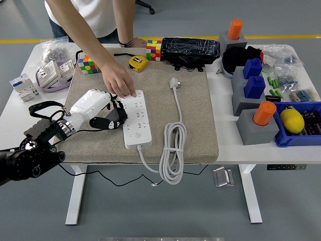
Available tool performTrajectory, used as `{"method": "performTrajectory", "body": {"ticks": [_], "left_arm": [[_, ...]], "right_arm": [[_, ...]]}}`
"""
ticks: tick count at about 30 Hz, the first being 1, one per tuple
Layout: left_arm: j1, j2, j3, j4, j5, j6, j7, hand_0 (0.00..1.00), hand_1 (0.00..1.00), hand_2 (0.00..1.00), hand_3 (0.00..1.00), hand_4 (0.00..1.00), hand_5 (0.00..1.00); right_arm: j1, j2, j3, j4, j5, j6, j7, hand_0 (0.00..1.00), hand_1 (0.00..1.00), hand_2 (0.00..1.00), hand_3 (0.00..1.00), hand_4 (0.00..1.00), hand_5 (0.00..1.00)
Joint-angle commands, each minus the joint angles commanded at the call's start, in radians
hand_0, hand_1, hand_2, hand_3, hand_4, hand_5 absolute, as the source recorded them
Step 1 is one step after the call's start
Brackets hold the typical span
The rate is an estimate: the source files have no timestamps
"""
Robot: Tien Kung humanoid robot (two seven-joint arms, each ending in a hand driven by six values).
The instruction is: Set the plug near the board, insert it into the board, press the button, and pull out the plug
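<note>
A white power strip point(136, 120) lies lengthwise on a beige mat point(190, 125) that covers the middle of the white desk point(15, 118). The strip is a long flat bar with rows of sockets along its top and a round button point(136, 134) near its near end. Its white cord point(173, 150) leaves that near end, loops in a loose coil at the mat's front edge, then runs up the mat to the white plug point(174, 83), which lies loose on the mat, well apart from the strip's sockets.

The robot's left hand point(103, 111), white-backed with black fingers, rests against the strip's left side, its fingers curled loosely beside the strip, holding nothing. A person at the far side presses a hand point(119, 83) down on the far end of the strip.

A yellow tape measure point(138, 63) and two colourful puzzle cubes point(154, 49) sit near the mat's far edge.
</note>
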State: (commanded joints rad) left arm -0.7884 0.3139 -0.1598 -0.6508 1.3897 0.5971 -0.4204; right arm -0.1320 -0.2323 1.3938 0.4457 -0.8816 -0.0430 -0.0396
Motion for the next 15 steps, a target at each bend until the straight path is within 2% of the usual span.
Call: {"method": "performTrajectory", "body": {"ticks": [3,4,9,10,15], "left_arm": [[0.001,0.0,-0.002,0.002,0.001,-0.009,0.009,0.479,0.467,0.542,0.578,0.645,0.002],[0.002,0.001,-0.003,0.002,0.002,-0.011,0.012,0.564,0.574,0.608,0.606,0.694,0.002],[0.001,0.003,-0.012,0.003,0.002,-0.021,0.021,0.564,0.574,0.608,0.606,0.694,0.002],[0.001,0.003,-0.012,0.002,0.001,-0.022,0.022,0.645,0.691,0.674,0.663,0.87,0.059],[0.003,0.005,-0.015,0.002,-0.005,-0.024,0.024,0.645,0.691,0.674,0.663,0.87,0.059]], "right_arm": [[-0.001,0.0,0.0,0.001,-0.001,0.0,0.0,0.62,0.68,0.654,0.565,0.975,0.586],[-0.001,0.0,0.0,0.002,-0.001,0.0,0.0,0.619,0.68,0.655,0.566,0.976,0.586],[-0.001,-0.001,0.0,0.001,-0.001,0.0,0.0,0.619,0.68,0.655,0.566,0.976,0.586],[-0.001,0.0,0.0,0.001,-0.001,0.0,-0.001,0.619,0.68,0.655,0.566,0.976,0.587],[0.0,0.001,0.002,0.003,-0.002,0.0,-0.001,0.619,0.68,0.655,0.566,0.976,0.587]]}}
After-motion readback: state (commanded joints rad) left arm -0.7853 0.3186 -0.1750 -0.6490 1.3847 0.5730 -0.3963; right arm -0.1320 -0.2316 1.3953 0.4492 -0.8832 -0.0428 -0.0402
